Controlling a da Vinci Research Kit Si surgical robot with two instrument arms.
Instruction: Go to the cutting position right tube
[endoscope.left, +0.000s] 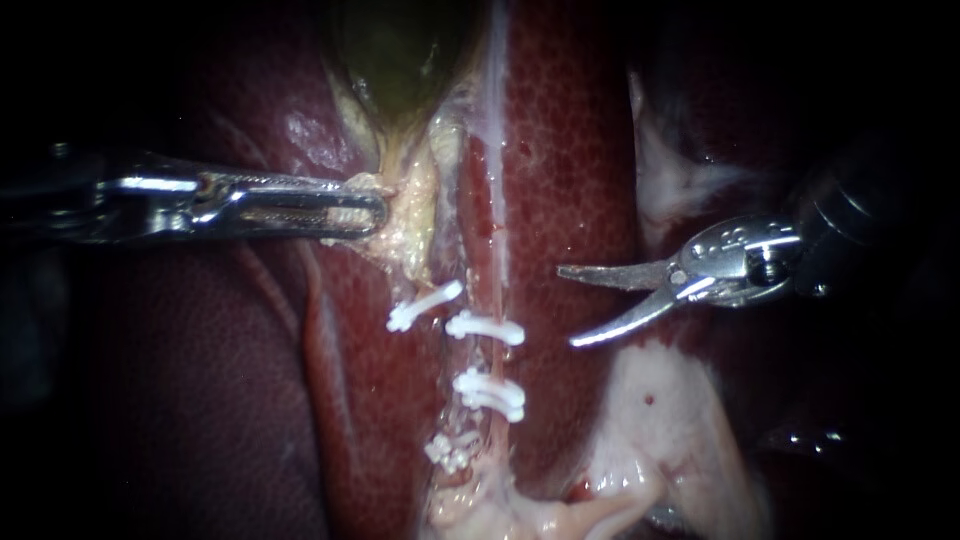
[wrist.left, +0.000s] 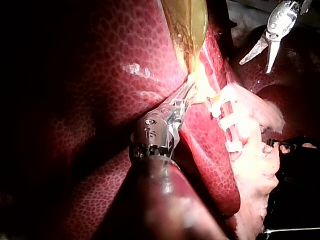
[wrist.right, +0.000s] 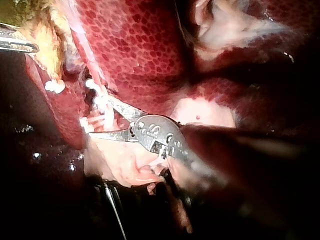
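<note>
Jaws of my right instrument (endoscope.left: 566, 307) stand apart, just beside the right tube (endoscope.left: 495, 360) with its white clips (endoscope.left: 486, 328), not touching it. My left instrument (endoscope.left: 372, 212) has its jaws clamped on yellow tissue (endoscope.left: 415, 215) under the gallbladder (endoscope.left: 400, 50).

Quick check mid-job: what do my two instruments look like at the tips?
Left instrument: bright silver metal, long straight slotted jaws on a dark shaft. Right instrument: silver, two slim curved pointed blades from a rounded hinge, dark wrist behind.
</note>
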